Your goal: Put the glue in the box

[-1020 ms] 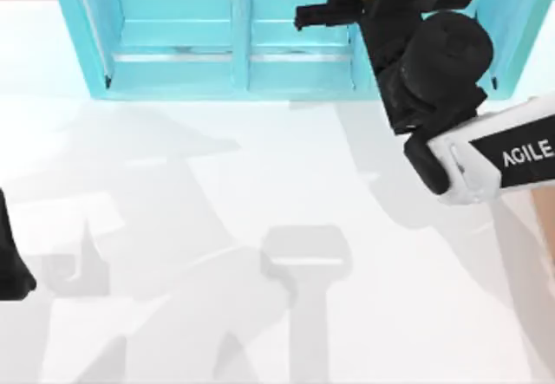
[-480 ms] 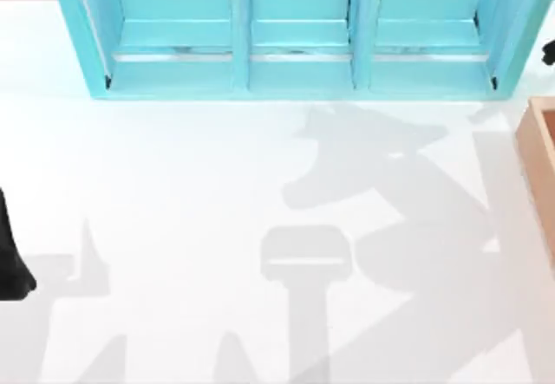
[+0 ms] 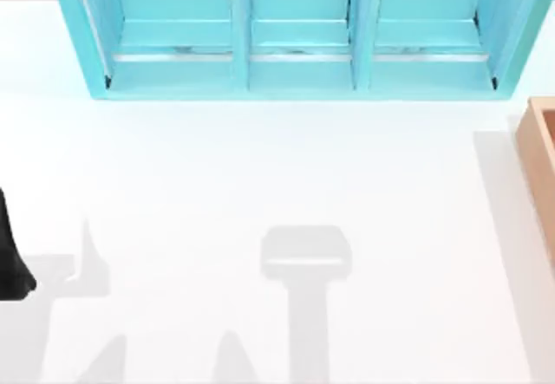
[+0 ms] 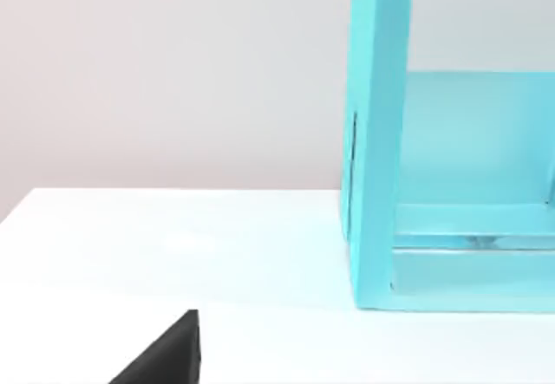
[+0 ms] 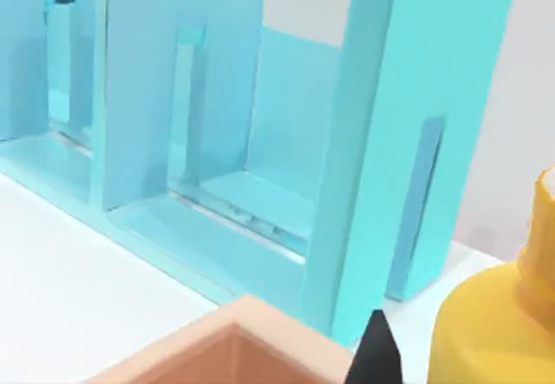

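The glue (image 5: 499,332), an orange-yellow bottle, looms close in the right wrist view, and my right gripper (image 5: 447,362) is shut on it. One black fingertip (image 5: 378,356) shows beside the bottle; the other is hidden behind it. Just below them is a tan corner of the box (image 5: 230,349). In the top view the box (image 3: 539,154) shows as a wood-coloured wall at the table's right edge. My left arm (image 3: 9,263) stays parked at the left edge.
The big teal three-compartment shelf (image 3: 295,63) stands along the back of the table, and its end wall (image 4: 377,141) rises in the left wrist view. The white tabletop (image 3: 286,167) spreads out in front of it.
My right arm has swung from in front of the shelf's right compartment out past the top view's right edge. Its shadow has left the table. The left arm has not moved.
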### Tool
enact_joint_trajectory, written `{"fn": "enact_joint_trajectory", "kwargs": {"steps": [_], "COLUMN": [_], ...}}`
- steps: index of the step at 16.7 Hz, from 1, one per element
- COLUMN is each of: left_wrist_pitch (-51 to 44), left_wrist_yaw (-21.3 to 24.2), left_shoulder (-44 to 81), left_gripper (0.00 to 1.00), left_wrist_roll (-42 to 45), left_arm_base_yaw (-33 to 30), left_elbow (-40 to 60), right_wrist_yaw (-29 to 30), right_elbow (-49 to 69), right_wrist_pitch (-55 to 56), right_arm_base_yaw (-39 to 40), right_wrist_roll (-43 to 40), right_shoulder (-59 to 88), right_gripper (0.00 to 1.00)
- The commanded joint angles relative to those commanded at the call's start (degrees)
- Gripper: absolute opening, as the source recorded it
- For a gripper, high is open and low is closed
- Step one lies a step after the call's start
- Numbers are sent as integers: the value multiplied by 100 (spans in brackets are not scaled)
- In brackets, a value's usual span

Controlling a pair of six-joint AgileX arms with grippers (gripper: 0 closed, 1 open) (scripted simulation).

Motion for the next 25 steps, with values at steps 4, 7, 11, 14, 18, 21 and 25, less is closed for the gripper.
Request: {"fn": "enact_joint_trajectory", "kwargs": {"steps": [4, 7, 11, 14, 18, 21, 25], "left_wrist_pitch": [0, 0, 0, 0, 0, 0, 0], "left_wrist_yaw": [0, 0, 0, 0, 0, 0, 0], "left_shoulder": [0, 0, 0, 0, 0, 0, 0], "left_gripper": [100, 100, 100, 100, 100, 100, 100], "left_wrist_roll": [0, 0, 0, 0, 0, 0, 0], "left_arm_base_yaw": [0, 0, 0, 0, 0, 0, 0], "left_elbow": [0, 0, 0, 0, 0, 0, 0], "right_wrist_yaw": [-1512, -2185, -2376, -1481, -1420, -1298, -1171], "right_elbow": [-397, -565, -612, 474, 192, -271, -721], "right_wrist_pitch": [63, 90, 99, 497, 311, -6, -335], "right_arm_base_yaw": [-1130, -1633, -1776, -1717, -1418, -963, -578], "right_wrist_roll": [32, 42, 44, 56, -135, -443, -736], "right_shoulder": [116, 156, 163, 688, 517, 371, 407], "right_gripper": [0, 0, 0, 0, 0, 0, 0]}}
